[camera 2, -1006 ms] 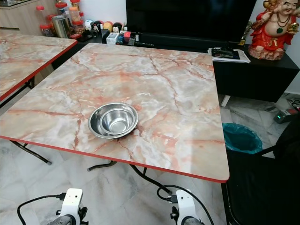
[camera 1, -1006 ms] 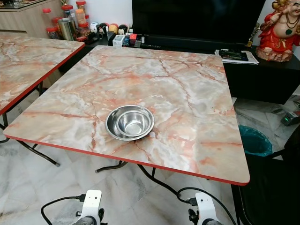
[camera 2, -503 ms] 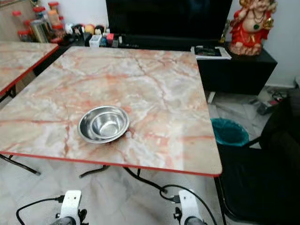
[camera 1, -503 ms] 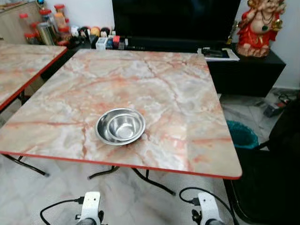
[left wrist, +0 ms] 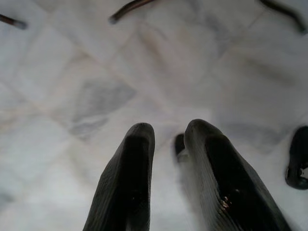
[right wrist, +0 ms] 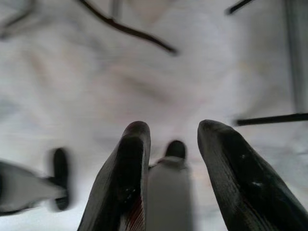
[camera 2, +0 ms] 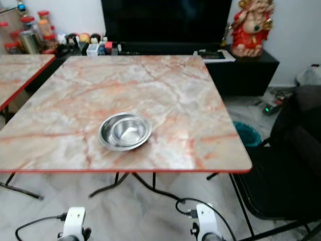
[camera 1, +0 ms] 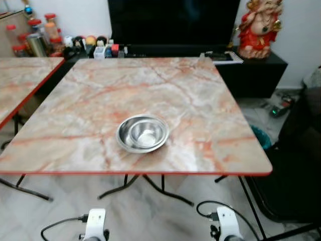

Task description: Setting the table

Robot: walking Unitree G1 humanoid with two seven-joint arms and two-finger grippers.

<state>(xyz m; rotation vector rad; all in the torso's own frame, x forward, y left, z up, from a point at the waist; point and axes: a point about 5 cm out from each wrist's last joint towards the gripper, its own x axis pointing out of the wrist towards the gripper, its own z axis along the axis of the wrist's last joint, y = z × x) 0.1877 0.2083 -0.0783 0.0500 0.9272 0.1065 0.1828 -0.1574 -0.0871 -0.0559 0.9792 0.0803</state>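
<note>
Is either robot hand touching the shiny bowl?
Apart. In the left eye view the bowl sits on the table, while both arms hang below its edge; the left gripper and right gripper point at floor.

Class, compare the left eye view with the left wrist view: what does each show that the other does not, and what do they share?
Left eye view adds: the marble-patterned table, a steel bowl resting on it, and the television and red statue behind. Left wrist view adds: the left end effector, its black fingers slightly apart, hanging idle above the floor. Shared: that pale tiled floor and the dark table legs.
</note>
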